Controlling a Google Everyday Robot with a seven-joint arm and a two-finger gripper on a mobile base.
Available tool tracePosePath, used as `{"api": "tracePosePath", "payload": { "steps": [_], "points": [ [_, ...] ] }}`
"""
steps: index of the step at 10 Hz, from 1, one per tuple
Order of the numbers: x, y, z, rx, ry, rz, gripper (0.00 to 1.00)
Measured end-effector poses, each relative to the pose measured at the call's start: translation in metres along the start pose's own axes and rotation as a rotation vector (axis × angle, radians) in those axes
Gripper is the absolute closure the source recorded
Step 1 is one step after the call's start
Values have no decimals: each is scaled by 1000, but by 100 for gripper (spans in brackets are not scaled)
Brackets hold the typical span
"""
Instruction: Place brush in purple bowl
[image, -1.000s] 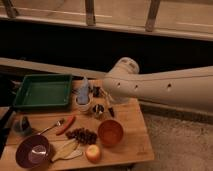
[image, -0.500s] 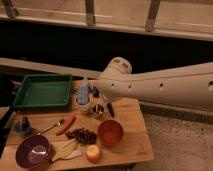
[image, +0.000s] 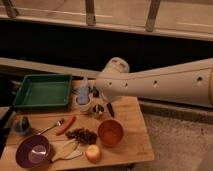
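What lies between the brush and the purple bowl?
Camera view: a slim red item and a dark clustered heap lie between the brush and purple bowl. The pincer is beside the brush.

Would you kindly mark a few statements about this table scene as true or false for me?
1. The purple bowl sits at the table's front left. True.
2. The brush lies in the purple bowl. False: it lies on the table, behind the orange bowl.
3. The green tray is at the back left. True.
4. The apple is inside the orange bowl. False: it lies on the table beside that bowl.
5. The gripper hovers over the purple bowl. False: it is at the back of the table, just right of the green tray.
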Motion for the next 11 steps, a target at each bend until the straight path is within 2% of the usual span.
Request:
{"api": "tracePosePath", "payload": {
  "steps": [2,4,5,6,8,11],
  "points": [
    [-6,-12,39,-34,35,35,39],
    [-20,-34,74,-75,64,74,39],
    [-25,-42,84,-81,67,83,39],
    [-34,-51,93,-83,62,91,39],
    [-51,-59,96,-80,41,92,39],
    [-51,-59,96,-79,41,90,39]
  ]
}}
